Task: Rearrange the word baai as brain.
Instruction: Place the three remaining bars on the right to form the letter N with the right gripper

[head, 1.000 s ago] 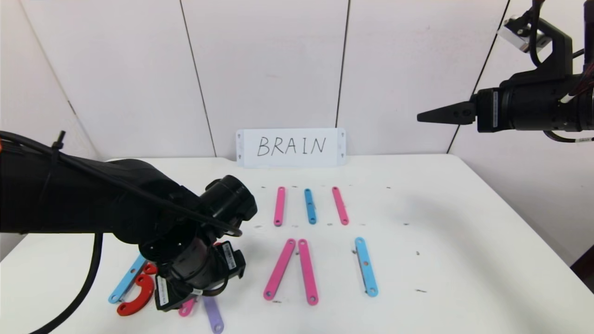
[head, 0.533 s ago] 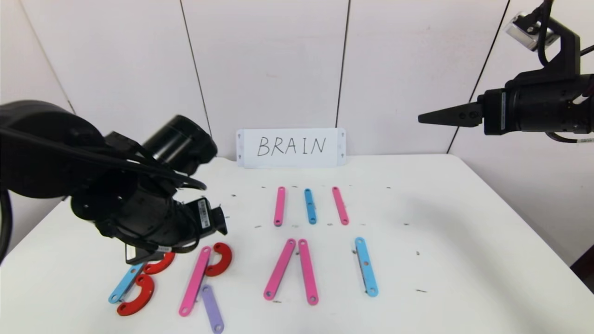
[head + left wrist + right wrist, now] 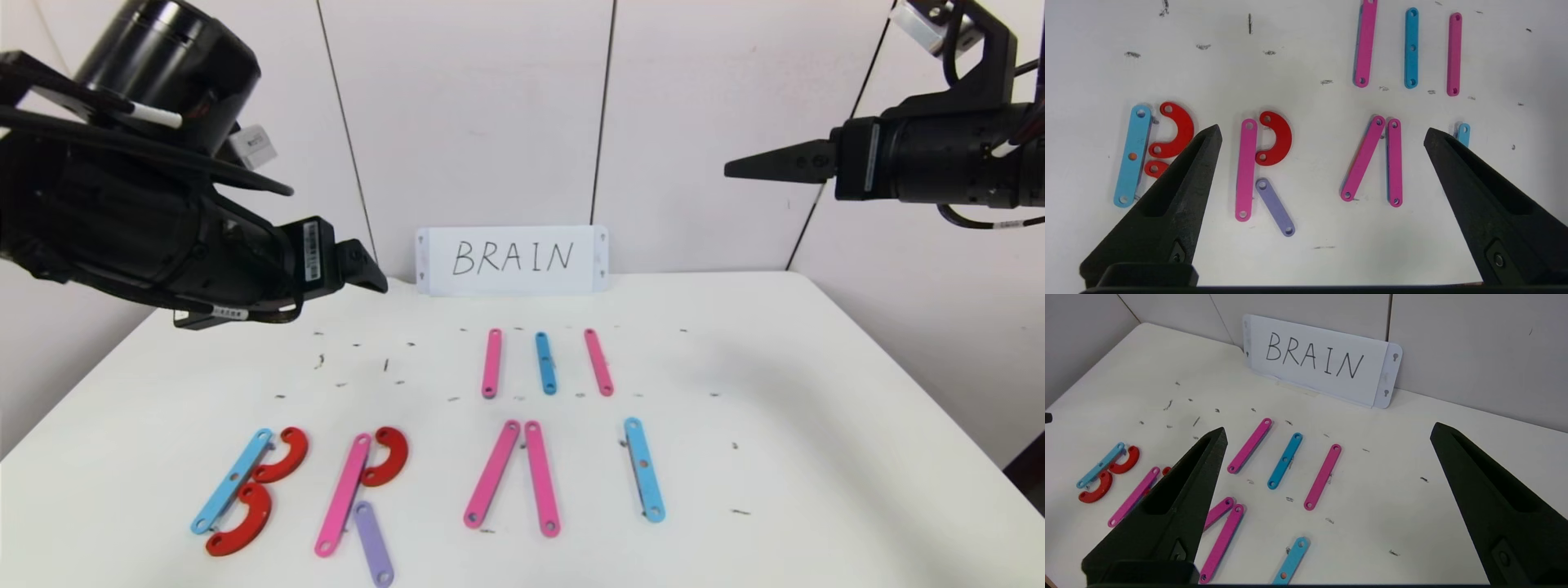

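Note:
The plastic-strip word lies along the table's front. Its first letter is a light-blue bar (image 3: 232,480) with two red curves (image 3: 282,456). Beside it lie a pink bar (image 3: 343,495), a red curve (image 3: 389,456) and a purple bar (image 3: 373,543), forming an R. Two pink bars (image 3: 491,473) lean together at their tops, and a light-blue bar (image 3: 644,469) lies alone. My left gripper (image 3: 371,278) hangs high over the table's back left, open and empty (image 3: 1323,130). My right gripper (image 3: 735,170) is raised at the right, open and empty (image 3: 1329,428).
A white card (image 3: 513,260) with handwritten BRAIN leans on the wall at the back. In front of it lie three loose bars: pink (image 3: 491,363), blue (image 3: 545,363), pink (image 3: 598,362). Small dark marks dot the white table (image 3: 816,425).
My left arm has lifted from the front-left letters and pulled up and back, uncovering the pink bar, red curve and purple bar. The right arm has barely shifted.

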You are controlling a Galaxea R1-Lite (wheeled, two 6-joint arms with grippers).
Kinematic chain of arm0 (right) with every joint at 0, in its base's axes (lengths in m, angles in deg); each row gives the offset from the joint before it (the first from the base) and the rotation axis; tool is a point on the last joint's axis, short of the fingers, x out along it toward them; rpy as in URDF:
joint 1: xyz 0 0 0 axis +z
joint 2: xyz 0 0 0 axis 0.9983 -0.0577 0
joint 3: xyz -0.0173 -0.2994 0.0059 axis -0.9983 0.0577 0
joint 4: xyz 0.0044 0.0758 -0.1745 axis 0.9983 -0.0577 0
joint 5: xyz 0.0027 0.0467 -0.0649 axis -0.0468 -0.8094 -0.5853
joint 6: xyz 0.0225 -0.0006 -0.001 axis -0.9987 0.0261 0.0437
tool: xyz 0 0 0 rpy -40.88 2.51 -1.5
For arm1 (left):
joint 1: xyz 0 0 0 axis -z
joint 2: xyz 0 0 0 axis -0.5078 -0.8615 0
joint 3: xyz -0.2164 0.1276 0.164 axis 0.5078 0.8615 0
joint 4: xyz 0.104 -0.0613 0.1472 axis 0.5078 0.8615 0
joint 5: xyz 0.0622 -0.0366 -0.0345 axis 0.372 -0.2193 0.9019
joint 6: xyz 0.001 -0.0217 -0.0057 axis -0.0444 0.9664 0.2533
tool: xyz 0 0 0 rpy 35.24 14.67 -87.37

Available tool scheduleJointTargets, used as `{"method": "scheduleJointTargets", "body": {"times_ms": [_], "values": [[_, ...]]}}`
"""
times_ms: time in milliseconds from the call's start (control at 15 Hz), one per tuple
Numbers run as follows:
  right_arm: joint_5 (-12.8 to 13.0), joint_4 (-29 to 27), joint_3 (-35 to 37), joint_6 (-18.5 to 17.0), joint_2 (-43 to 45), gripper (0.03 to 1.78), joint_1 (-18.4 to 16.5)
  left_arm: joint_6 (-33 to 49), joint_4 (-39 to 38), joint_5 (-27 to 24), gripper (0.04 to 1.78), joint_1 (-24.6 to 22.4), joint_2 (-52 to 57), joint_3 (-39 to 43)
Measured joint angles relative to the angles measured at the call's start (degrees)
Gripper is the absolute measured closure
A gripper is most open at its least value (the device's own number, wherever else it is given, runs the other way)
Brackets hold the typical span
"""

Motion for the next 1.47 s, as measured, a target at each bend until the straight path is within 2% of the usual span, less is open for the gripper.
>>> {"method": "scheduleJointTargets", "body": {"times_ms": [267, 467, 733, 867, 1000, 1267, 1467], "values": [[0.17, 0.05, -1.33, -0.76, -0.44, 0.07, -0.17, -10.64, -0.99, -10.51, 0.09, -5.38, 0.46, -2.95], [-0.11, 0.02, -1.57, -1.38, -0.22, 0.07, -0.22, -16.54, -5.07, -19.61, 0.09, -10.56, 0.79, -3.08], [-0.13, 0.05, -2.76, -1.79, -0.24, 0.07, 0.02, -20.29, -6.96, -33.04, 0.09, -17.80, 1.34, -2.23], [-0.16, 0.00, -2.99, -1.72, -0.40, 0.07, 0.05, -20.50, -6.97, -37.55, 0.09, -20.42, 1.62, -2.10], [-0.05, -0.39, -3.54, -1.88, -0.41, 0.07, -0.04, -20.59, -6.52, -37.69, 0.09, -21.66, 2.21, -1.51], [0.16, -0.17, -4.69, -5.13, -0.40, 0.07, -0.94, -22.72, -7.91, -37.61, 0.09, -22.88, 4.57, 0.11], [0.17, -0.02, -5.00, -5.30, -0.38, 0.07, -1.07, -22.82, -8.01, -37.47, 0.09, -23.10, 5.86, 0.37]]}}
